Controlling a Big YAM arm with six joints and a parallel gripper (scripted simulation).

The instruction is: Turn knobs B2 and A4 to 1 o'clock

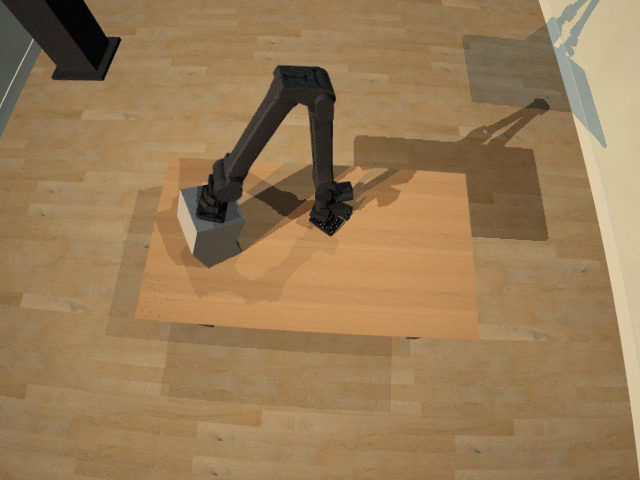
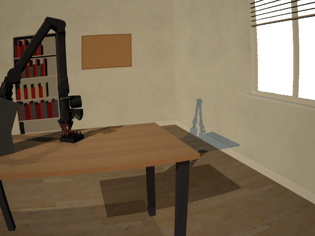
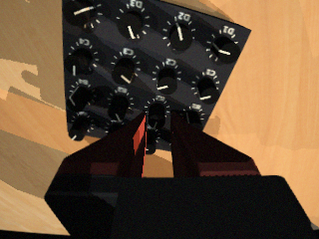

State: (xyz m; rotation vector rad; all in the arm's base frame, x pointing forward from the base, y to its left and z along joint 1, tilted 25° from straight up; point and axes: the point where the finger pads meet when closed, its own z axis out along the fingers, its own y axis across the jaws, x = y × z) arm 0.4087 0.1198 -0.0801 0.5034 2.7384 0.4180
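The black knob box [image 1: 331,233] [image 2: 66,140] [image 3: 238,33] stands on the table. In the wrist view its names are upside down and row A is nearest me. My gripper [image 2: 66,134] [image 3: 159,119] points down at the box, its red fingers a narrow gap apart. Knob B2 [image 3: 157,112] shows between the fingertips in the picture; I see no finger clearly touching it. Its white line points roughly toward the rear. Knob A4 [image 3: 79,128] is at the lower left, its line toward the rear and left in the picture. The fingers hide A1 and part of B1.
The table [image 1: 403,268] [image 2: 122,149] carries the grey arm base block [image 1: 214,242] [image 2: 6,127] left of the box in the top and exterior views. Knob A2 [image 3: 151,145] shows between the fingers. Knobs B3 [image 3: 119,107] and B1 [image 3: 193,117] flank them closely.
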